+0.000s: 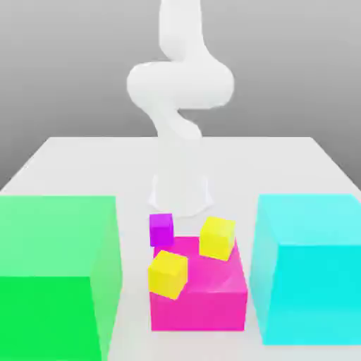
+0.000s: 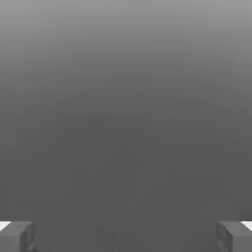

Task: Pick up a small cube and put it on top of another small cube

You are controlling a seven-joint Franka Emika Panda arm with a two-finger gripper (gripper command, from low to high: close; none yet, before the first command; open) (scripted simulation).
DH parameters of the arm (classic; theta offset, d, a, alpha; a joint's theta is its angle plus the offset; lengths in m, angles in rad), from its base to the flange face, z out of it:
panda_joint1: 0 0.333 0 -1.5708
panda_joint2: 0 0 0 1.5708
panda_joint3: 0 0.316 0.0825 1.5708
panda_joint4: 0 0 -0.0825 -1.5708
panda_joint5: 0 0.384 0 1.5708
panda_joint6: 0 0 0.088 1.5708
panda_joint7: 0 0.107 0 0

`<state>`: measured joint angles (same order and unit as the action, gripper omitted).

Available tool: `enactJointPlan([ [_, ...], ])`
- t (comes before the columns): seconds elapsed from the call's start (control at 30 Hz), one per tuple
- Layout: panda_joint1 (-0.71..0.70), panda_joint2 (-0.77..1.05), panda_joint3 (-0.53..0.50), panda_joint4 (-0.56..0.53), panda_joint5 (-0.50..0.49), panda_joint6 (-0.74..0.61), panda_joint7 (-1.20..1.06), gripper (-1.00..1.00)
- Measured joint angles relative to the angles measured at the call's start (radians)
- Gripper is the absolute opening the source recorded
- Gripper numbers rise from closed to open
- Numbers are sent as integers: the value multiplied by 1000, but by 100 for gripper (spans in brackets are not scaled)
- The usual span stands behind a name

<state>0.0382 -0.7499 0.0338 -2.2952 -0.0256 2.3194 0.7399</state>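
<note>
One small purple cube [image 1: 161, 229] stands on the back left corner of a bigger pink cube [image 1: 204, 300]. Another small cube is hidden or out of view. The white arm [image 1: 180, 81] rises at the far side of the table, behind the cubes. In the hand view my gripper [image 2: 126, 236] is open: its two grey fingertips [image 2: 17, 236] stand far apart with nothing between them, facing plain grey background.
Two small yellow cubes [image 1: 216, 237] [image 1: 168, 273] sit at the pink cube's top, one at its back right, one at its front left edge. A large green cube [image 1: 53, 275] stands at the exterior view's left and a large cyan cube [image 1: 310, 268] at its right.
</note>
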Motion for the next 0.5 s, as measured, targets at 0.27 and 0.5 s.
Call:
enactJointPlan([
  [0.27,240,280,94,-121,6,161,-295,0],
  [0.5,431,521,193,-245,23,307,-536,0],
])
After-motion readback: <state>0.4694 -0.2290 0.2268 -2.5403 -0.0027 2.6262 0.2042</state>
